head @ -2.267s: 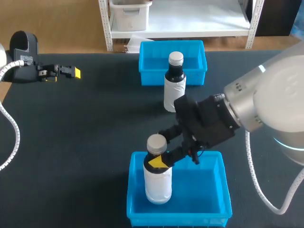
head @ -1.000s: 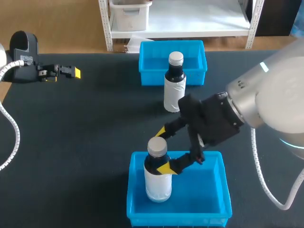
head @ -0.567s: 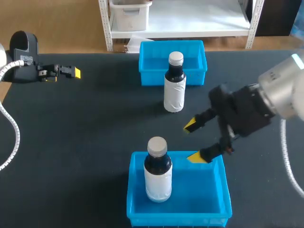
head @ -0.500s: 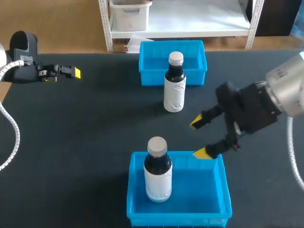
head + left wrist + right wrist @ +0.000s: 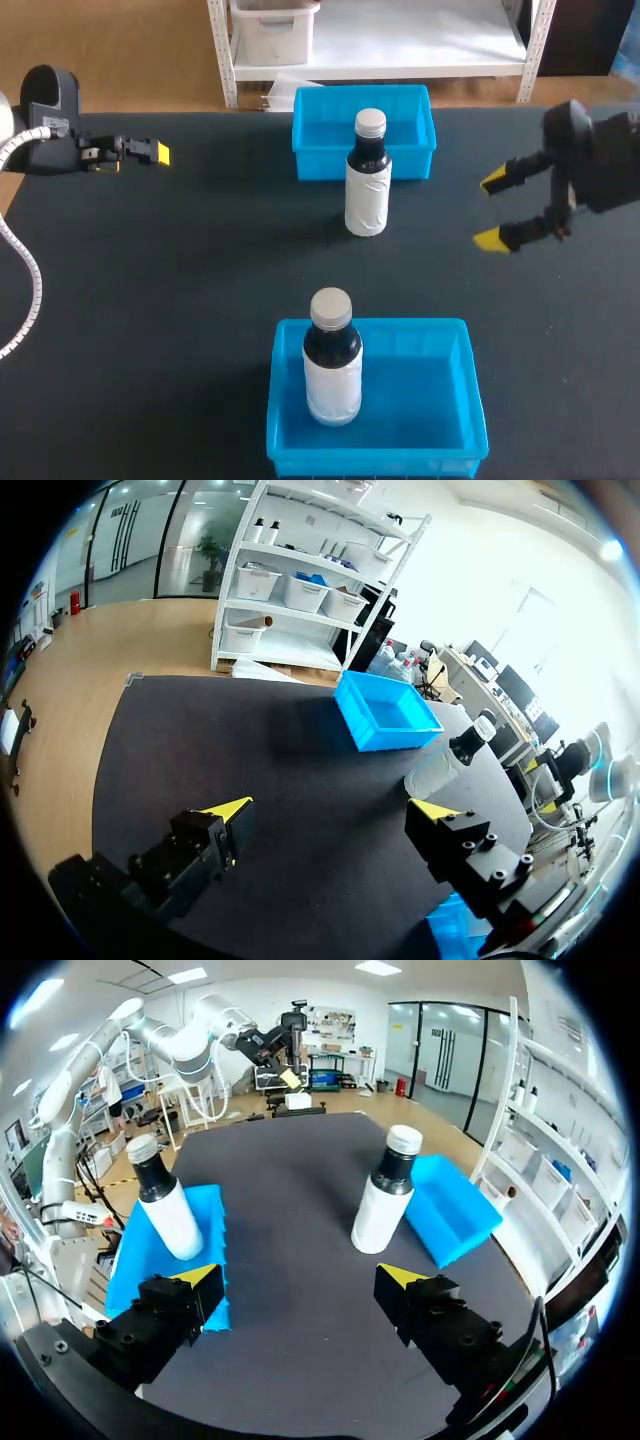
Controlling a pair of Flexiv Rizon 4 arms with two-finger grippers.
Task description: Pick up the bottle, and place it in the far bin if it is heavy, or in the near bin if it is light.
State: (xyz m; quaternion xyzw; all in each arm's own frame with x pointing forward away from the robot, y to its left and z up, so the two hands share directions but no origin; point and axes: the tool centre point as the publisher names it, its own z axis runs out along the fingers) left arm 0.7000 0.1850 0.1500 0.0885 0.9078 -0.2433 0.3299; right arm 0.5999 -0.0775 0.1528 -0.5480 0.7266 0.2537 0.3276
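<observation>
One white-labelled bottle with a dark neck and grey cap (image 5: pixel 332 355) stands upright in the near blue bin (image 5: pixel 472 400), free of any gripper. A second, similar bottle (image 5: pixel 367 186) stands on the black table just in front of the far blue bin (image 5: pixel 312 150). My right gripper (image 5: pixel 494 212) hangs open and empty over the table's right side, well clear of both bottles. From its wrist I see the binned bottle (image 5: pixel 166 1205), the near bin (image 5: pixel 214 1222), the other bottle (image 5: pixel 385 1204) and the far bin (image 5: pixel 452 1210). My left gripper (image 5: pixel 152 152) is open at the far left.
Bare black table lies between the two bins and around my right gripper. In the left wrist view my left gripper (image 5: pixel 330 808) holds nothing, with the far bin (image 5: pixel 385 710) and the standing bottle (image 5: pixel 452 760) ahead of it.
My right gripper let go of the bottle standing in the near bin, then drew away to the right and toward the far side. The left arm has kept still.
</observation>
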